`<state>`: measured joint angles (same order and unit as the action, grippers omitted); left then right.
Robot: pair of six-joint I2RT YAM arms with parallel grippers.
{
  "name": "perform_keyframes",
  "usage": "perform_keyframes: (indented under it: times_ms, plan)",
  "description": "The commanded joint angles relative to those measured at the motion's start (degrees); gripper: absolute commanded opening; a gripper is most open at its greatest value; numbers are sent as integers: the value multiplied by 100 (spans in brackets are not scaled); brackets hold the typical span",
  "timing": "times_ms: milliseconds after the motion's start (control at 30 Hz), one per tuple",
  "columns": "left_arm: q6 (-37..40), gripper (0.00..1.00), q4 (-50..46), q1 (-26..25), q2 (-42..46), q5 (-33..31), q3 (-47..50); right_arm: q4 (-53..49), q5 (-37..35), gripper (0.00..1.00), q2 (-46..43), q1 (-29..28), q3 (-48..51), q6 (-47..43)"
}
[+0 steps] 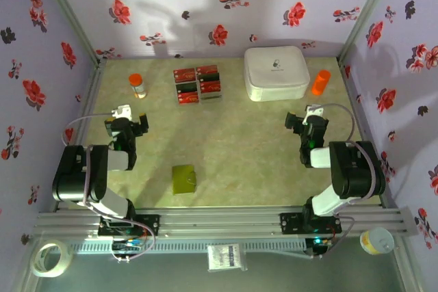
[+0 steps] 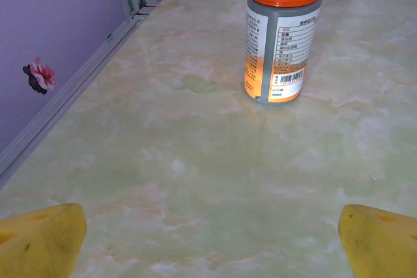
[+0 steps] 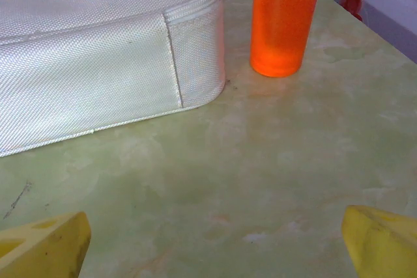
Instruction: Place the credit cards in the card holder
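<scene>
Several red credit cards lie side by side in a block at the back middle of the table. The olive-green card holder lies folded near the front middle. My left gripper hovers at the left, well short of the cards, open with nothing between its yellow fingertips. At the right my right gripper is open too, yellow fingertips spread over bare table, far from the cards and holder.
A grey bottle with an orange cap stands ahead of the left gripper. A white medicine bag and an orange bottle stand ahead of the right gripper. Flowered walls close three sides.
</scene>
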<state>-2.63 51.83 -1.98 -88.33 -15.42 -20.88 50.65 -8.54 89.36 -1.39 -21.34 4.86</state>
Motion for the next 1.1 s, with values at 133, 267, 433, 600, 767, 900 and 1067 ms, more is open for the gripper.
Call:
perform_keyframes:
  times_ms: [133,267,433,600,767,900,1067]
  plan:
    - [-62,100,97,33,-57,-111,-109,-73,0,99,-11,33,-125,-47]
    - [-58,100,134,31,-30,-115,-76,-73,-8,99,-15,33,-125,-46]
    - [-62,100,169,37,-27,-115,-64,-73,-7,99,-15,33,-127,-47]
    - [-97,100,136,51,-39,-127,-80,-73,-8,99,-15,33,-125,-47]
    - [-98,100,91,62,-51,-128,-109,-76,3,99,-15,42,-125,-40]
    - [-106,100,67,57,-50,-127,-118,-132,92,99,14,104,-176,-1]
    - [-106,100,57,58,-54,-128,-126,-161,116,99,19,112,-197,14]
